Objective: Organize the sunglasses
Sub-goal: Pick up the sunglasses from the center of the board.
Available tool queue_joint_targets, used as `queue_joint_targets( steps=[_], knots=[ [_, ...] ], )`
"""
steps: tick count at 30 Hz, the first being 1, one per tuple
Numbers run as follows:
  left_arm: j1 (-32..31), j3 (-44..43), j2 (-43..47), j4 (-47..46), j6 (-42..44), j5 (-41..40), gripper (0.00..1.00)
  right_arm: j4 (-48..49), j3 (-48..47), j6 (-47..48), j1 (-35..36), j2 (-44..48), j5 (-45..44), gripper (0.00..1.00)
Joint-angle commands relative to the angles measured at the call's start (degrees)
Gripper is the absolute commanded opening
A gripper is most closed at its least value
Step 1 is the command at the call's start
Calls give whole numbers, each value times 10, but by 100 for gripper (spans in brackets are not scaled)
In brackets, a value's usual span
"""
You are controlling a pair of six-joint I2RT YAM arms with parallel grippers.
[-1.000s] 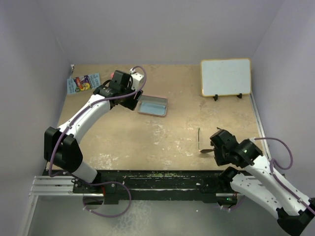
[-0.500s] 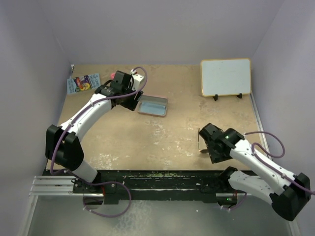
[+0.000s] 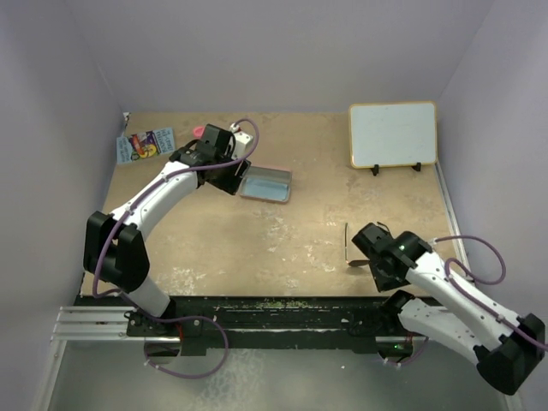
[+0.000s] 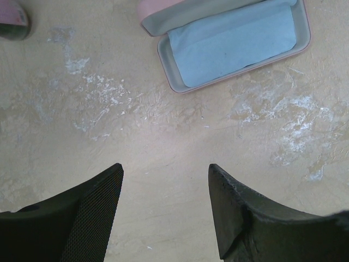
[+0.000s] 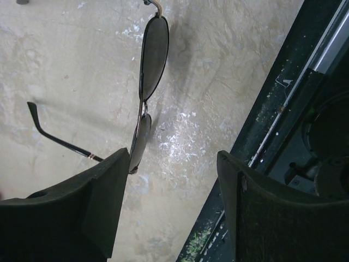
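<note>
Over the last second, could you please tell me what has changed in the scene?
The right pincer reached toward the sunglasses, then drew back slightly toward the near edge. It is open and took hold of nothing. The left pincer stayed open beside the pink case. The sunglasses, the case and the blue cloth inside it did not move.

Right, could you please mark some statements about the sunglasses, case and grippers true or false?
1. The pink case lies open with the blue cloth inside. True.
2. The right gripper is shut on the sunglasses. False: it is open, and the sunglasses lie on the table.
3. The sunglasses are in the pink case. False: they lie apart from it, by the right gripper.
4. The left gripper is open and empty. True.
</note>
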State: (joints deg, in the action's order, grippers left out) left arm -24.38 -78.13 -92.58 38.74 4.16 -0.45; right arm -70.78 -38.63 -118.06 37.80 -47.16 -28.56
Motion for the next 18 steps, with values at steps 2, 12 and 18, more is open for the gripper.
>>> queue_joint_targets(
  steps=[2, 12, 18],
  knots=[
    [3, -27, 5, -5, 5, 2, 68, -24, -57, -88, -3, -82, -40, 69],
    [2, -31, 10, 1, 7, 2, 68, 58, -18, -23, -82, -116, -20, 68],
    [3, -26, 9, -1, 9, 2, 68, 111, 3, 31, -117, -130, -7, 62]
  ],
)
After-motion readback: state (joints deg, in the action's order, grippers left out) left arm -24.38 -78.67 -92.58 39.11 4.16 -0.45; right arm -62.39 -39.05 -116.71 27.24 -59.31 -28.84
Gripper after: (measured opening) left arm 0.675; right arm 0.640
